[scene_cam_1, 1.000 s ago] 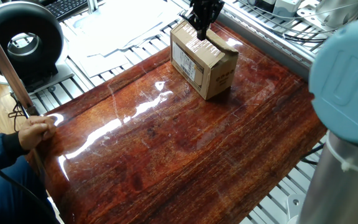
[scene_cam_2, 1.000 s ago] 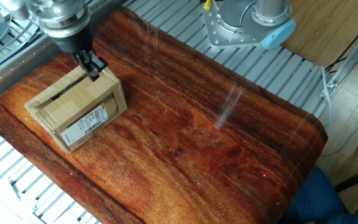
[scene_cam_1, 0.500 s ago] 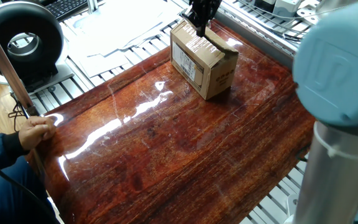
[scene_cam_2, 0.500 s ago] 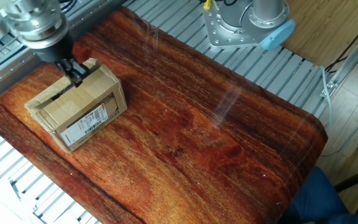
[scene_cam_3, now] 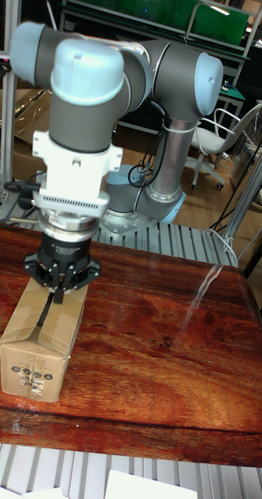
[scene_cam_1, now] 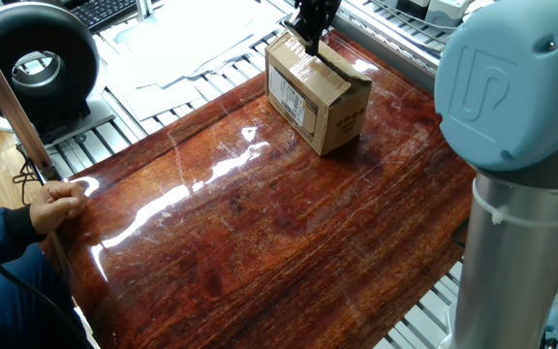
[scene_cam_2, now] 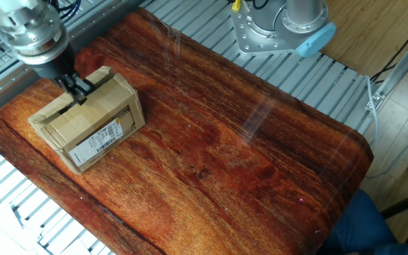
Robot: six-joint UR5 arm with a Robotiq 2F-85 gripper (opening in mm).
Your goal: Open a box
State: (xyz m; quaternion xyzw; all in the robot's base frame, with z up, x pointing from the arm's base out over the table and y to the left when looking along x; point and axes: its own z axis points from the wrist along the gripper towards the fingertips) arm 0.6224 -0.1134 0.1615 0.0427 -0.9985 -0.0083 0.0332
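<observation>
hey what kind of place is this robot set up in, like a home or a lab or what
Most likely a robotics lab or workshop. The arm is bolted to a slatted aluminium bench, a wooden board with a cardboard box lies on it, and an office chair and metal shelving stand behind.

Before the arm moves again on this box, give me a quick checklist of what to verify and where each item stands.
1. The pincer is over the top seam of the box: ok.
2. Fingertips actually under a flap edge: cannot tell.
3. Flaps lifted: not ok, the top is nearly flat, with only a dark gap along the seam.
4. Box sitting flat on the wooden table: ok.
5. The person's hand is well away from the box, at the table's edge: ok.
</observation>
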